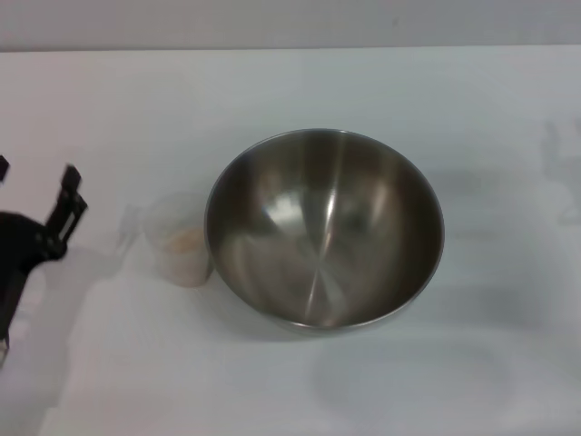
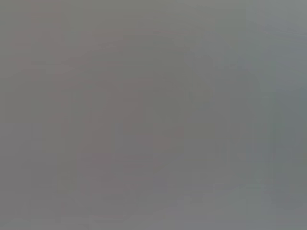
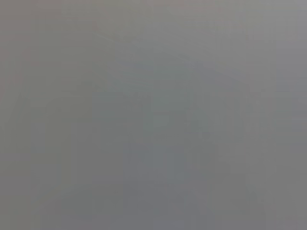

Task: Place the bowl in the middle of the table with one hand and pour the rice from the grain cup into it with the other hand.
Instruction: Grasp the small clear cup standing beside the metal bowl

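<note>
The large steel bowl (image 1: pixel 324 227) sits near the middle of the white table (image 1: pixel 300 82), and its inside looks empty. Touching its left side stands the small clear grain cup (image 1: pixel 175 240), upright, with a pale heap of rice (image 1: pixel 186 242) in it. My left gripper (image 1: pixel 34 180) is at the left edge of the head view, open, empty, and well left of the cup. Two black fingers show, blurred. My right gripper is out of view. Both wrist views show only flat grey.
Bare white tabletop surrounds the bowl at the back, right and front. The table's far edge (image 1: pixel 290 49) runs along the top of the head view.
</note>
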Controlling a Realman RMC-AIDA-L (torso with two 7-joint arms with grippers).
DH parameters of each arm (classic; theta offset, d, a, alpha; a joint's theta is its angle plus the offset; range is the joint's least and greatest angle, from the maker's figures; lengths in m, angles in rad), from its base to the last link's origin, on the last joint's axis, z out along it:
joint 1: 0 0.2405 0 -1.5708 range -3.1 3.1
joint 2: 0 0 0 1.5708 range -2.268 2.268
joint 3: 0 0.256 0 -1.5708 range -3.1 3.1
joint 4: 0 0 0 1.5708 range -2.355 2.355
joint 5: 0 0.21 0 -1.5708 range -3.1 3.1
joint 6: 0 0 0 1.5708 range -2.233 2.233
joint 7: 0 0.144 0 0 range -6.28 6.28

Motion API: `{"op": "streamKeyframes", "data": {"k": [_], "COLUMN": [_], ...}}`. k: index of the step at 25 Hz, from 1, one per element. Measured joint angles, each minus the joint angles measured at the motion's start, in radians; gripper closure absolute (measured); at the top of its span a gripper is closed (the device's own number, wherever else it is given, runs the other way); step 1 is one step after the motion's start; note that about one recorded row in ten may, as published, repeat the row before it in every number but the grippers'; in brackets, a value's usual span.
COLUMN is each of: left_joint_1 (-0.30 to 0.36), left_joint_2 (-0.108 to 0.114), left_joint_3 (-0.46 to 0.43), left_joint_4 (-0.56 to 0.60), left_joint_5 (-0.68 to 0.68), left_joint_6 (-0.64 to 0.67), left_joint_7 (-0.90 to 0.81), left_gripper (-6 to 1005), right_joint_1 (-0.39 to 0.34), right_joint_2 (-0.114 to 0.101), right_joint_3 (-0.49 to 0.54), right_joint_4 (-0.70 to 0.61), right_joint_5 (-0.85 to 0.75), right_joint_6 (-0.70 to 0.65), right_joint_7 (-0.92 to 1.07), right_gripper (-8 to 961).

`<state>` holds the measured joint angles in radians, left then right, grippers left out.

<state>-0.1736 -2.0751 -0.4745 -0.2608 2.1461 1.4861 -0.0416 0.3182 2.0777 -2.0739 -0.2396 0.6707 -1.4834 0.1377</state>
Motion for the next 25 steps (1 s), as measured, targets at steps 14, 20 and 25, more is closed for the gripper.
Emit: {"op": "streamKeyframes", "data": {"k": [14, 20, 25], "left_joint_1": [0.04, 0.02, 0.014], "left_joint_2": [0.002, 0.001, 0.002], "left_joint_3": [0.151, 0.153, 0.149], "left_joint_4": [0.0, 0.0, 0.001], "left_joint_5": [0.0, 0.0, -0.001], "left_joint_6": [-0.019, -0.085, -0.113], "left_joint_7": [0.007, 0.009, 0.009], "left_gripper": [219, 220, 220], "right_joint_1": [0.05, 0.044, 0.041], "right_joint_2": [-0.003, -0.002, -0.002], "right_joint_3": [0.03, 0.031, 0.031], "right_joint_4": [0.034, 0.034, 0.04], "right_joint_5": [-0.002, -0.004, -0.005], "right_joint_6": [0.042, 0.035, 0.034], "right_joint_7": [0.0, 0.0, 0.0], "right_gripper": [570, 570, 570]}}
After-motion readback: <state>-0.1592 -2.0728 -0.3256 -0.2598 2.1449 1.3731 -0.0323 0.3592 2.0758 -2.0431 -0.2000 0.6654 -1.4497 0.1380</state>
